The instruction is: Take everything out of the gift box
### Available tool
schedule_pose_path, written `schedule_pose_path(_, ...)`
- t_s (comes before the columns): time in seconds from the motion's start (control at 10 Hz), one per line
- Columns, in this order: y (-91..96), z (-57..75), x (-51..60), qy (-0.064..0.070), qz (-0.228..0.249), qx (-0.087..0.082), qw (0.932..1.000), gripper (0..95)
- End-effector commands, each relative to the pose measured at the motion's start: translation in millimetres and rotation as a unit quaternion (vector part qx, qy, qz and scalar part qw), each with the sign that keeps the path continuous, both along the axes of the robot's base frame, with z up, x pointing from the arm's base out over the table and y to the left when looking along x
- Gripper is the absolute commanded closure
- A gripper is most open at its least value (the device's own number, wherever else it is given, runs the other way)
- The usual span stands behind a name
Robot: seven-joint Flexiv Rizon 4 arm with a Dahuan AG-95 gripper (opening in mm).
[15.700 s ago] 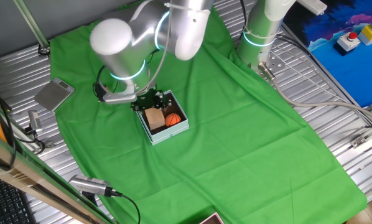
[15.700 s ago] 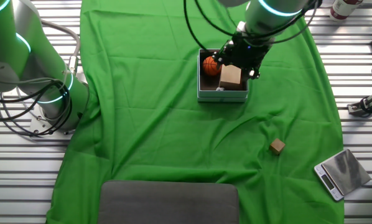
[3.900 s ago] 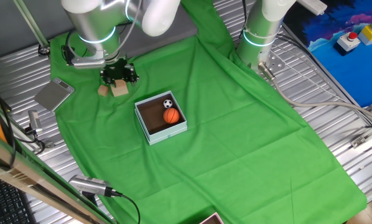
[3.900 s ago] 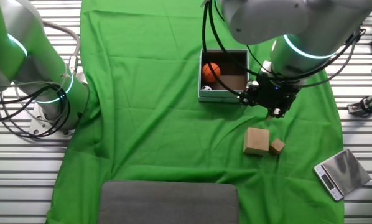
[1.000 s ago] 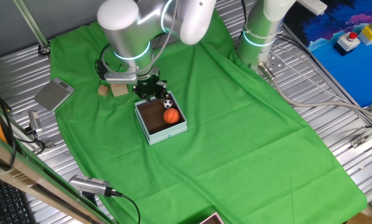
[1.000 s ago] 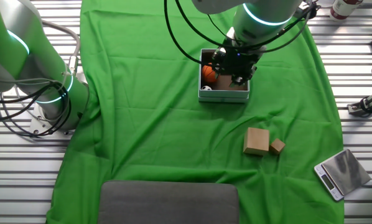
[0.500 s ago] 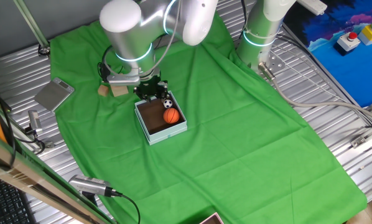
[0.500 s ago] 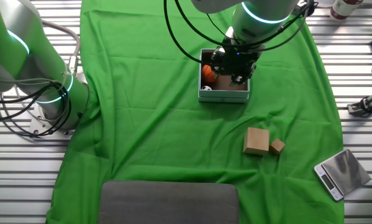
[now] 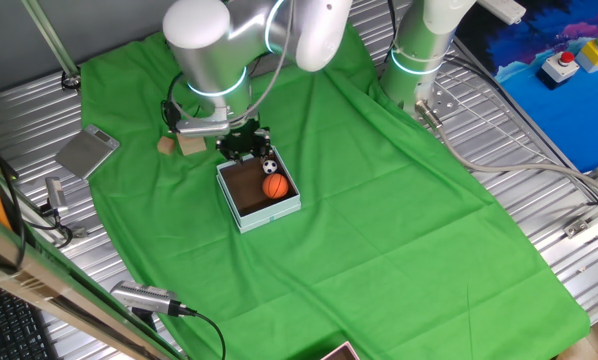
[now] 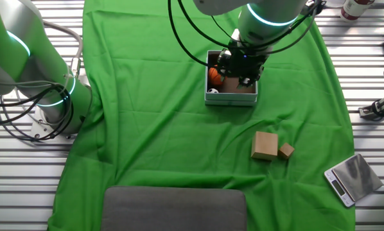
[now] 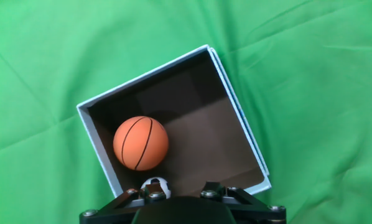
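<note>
Your black two-finger gripper [image 9: 245, 141] hung over the pale blue-grey gift box [image 11: 255, 163] — the black-and-white mini soccer ball [image 11: 153, 185] sat directly beneath it, the orange mini basketball [image 11: 140, 143] just beside — and the fingers stood partly open.

No readable txt, labels, brands or nos. anywhere. Gift box [image 11: 239, 121] walls plain, no print. Basketball [image 11: 140, 143] w/ black seam lines only, no lettering. Scale [image 10: 352, 178] display too small to read. Red-button unit [image 9: 560, 64] w/o legible marking.
</note>
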State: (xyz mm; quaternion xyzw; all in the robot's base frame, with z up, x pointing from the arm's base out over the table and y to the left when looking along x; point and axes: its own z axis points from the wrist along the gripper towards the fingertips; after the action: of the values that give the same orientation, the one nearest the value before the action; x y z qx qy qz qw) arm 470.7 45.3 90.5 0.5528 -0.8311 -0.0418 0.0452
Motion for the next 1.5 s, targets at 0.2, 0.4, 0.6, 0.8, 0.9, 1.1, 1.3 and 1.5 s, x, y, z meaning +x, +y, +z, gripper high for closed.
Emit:
schedule_pose_path(0.2, 5.3, -1.5, -1.4, -0.002, -0.005, -0.006, 1.0000, 57.0)
schedule_pose_path(0.4, 12.3, -5.7, -1.3, -0.007, 0.004, -0.007, 0.9999, 57.0)
schedule_pose_path(0.6, 12.8, -12.5, -0.9, -0.010, 0.010, -0.005, 0.9999, 57.0)
schedule_pose_path(0.8, 12.3, -14.5, -5.3, -0.015, 0.015, -0.007, 0.9997, 57.0)
schedule_pose_path(0.9, 11.9, -16.0, -9.3, -0.020, 0.014, -0.006, 0.9997, 57.0)
schedule_pose_path(1.1, 11.3, -21.3, -15.6, -0.031, 0.020, -0.008, 0.9993, 57.0)
schedule_pose_path(1.3, 10.8, -27.9, -18.8, -0.036, 0.025, -0.006, 0.9990, 57.0)
schedule_pose_path(1.5, 10.7, -30.7, -19.4, -0.037, 0.032, -0.007, 0.9988, 57.0)
